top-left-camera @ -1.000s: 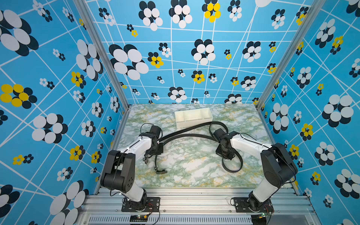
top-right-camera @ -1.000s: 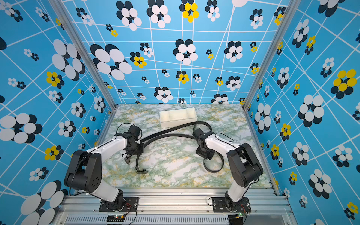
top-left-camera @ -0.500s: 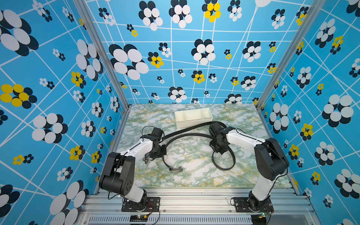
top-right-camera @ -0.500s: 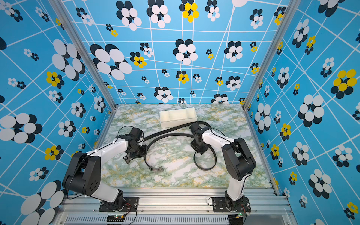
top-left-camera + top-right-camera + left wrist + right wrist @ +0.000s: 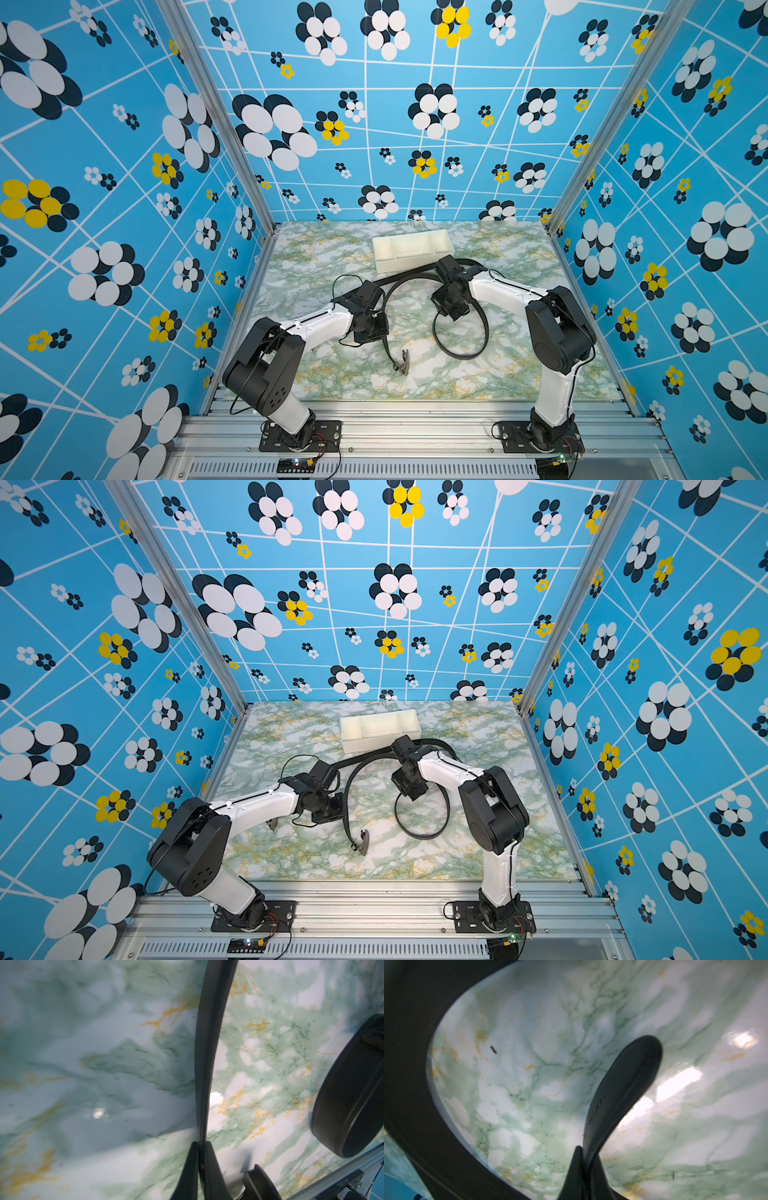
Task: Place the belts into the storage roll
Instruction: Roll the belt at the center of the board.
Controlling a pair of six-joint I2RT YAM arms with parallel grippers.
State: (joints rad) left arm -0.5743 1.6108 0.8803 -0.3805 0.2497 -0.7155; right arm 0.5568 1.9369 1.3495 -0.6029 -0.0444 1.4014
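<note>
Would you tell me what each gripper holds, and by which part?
Left gripper pinches a narrow black strap near its buckle; right gripper pinches a black belt just behind its rounded, hole-punched tip.

We see bare table along the near edge and in both far corners. Mid-surface, the belts sprawl in loops between the left arm and right arm, fencing the near side of the storage roll.

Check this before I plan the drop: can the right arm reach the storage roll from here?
Probably yes: the right gripper, shut on a belt, sits just in front of the storage roll; only slack strap lies between.
</note>
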